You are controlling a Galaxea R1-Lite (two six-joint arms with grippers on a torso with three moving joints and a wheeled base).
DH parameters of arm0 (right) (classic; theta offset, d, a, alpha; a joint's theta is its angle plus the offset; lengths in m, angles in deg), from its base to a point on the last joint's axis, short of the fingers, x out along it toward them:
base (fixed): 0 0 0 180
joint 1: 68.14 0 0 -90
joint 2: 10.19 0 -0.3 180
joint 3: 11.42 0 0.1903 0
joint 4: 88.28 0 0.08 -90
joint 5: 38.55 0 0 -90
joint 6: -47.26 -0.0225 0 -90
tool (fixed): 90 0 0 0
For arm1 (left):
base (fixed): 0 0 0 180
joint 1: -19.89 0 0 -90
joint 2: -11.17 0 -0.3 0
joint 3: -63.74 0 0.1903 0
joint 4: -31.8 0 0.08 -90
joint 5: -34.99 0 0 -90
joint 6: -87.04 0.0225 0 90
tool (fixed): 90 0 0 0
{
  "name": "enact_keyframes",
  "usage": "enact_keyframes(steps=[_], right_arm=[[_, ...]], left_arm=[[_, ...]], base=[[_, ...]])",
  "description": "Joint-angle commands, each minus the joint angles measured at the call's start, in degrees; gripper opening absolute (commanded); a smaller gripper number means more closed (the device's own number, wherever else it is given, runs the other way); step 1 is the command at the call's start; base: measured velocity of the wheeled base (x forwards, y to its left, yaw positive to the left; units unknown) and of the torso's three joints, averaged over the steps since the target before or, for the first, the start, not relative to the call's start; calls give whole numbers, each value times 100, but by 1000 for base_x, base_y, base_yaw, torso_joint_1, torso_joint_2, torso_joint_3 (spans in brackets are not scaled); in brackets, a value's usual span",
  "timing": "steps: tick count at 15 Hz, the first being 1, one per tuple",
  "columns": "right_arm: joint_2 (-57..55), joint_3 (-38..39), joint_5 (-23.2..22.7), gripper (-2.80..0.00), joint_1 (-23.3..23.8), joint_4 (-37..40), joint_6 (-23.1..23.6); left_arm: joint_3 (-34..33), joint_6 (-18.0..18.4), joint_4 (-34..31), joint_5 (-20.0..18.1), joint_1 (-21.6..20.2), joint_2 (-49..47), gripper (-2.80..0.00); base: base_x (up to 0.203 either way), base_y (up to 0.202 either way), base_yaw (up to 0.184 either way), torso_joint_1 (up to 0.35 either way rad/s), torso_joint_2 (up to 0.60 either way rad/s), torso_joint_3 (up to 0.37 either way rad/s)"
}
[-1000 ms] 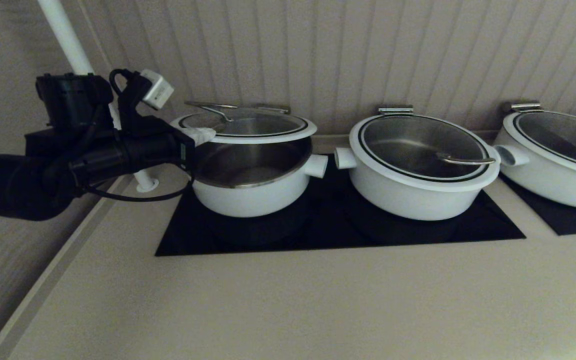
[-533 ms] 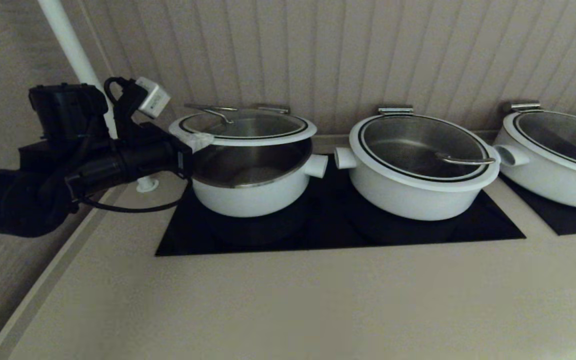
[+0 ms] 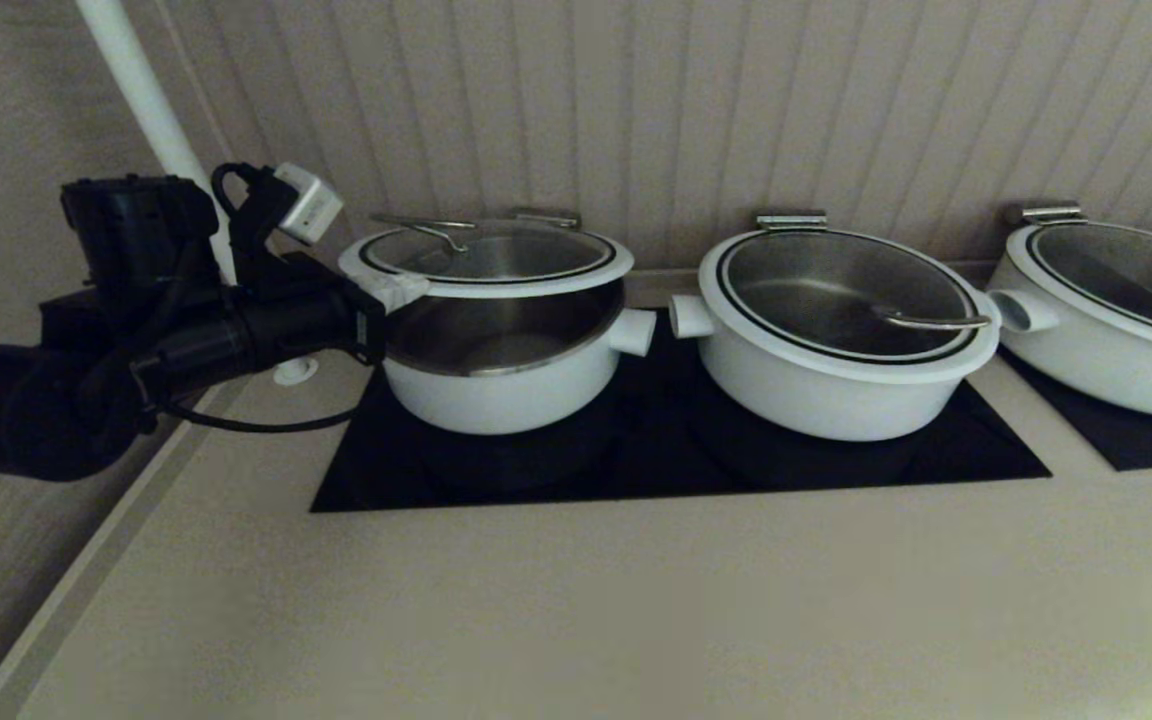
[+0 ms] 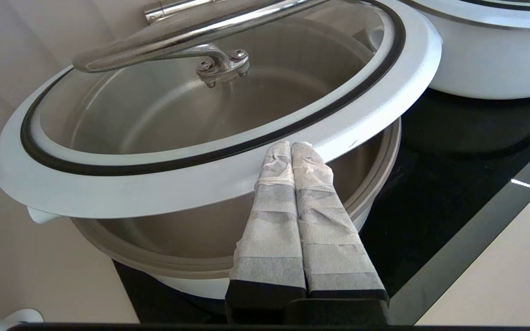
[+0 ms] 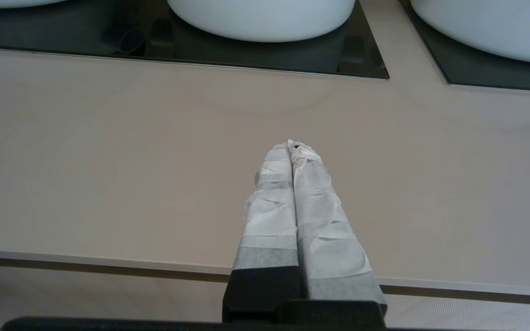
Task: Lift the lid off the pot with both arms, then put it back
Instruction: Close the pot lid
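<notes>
The pot point(image 3: 496, 395) stands at the left of the black cooktop point(image 3: 686, 470). The glass lid point(image 3: 496, 255) with its steel loop handle point(image 3: 426, 222) hangs raised above it, with a gap to the pot's rim. My left gripper point(image 3: 401, 288) is shut, its taped fingertips pressed against the outer face of the lid's white rim at the left side. The left wrist view shows the gripper point(image 4: 292, 147) touching the lid's rim point(image 4: 154, 184) over the pot's steel interior point(image 4: 154, 230). My right gripper point(image 5: 291, 145) is shut and empty above the bare counter near its front edge, out of the head view.
Two wider white pots with glass lids stand to the right, one in the middle point(image 3: 836, 340) and one at the far right point(image 3: 1116, 310). A white pipe point(image 3: 146, 100) rises behind my left arm. The panelled wall runs close behind the pots.
My left gripper has moved down and slightly left, and the lid's left side has come down a little with it. The pots have not moved.
</notes>
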Motion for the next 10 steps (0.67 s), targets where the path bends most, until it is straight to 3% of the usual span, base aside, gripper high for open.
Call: enact_keyframes(steps=[1, 10], right_arm=[[1, 1, -3, -280, -2, 0, 3], [1, 1, -3, -280, -1, 0, 3]], left_arm=[[35, 7, 22, -11, 1, -94, -280], [8, -2, 319, -11, 1, -356, -280]], base=[[0, 0, 0, 0, 0, 0], [0, 0, 0, 0, 0, 0]])
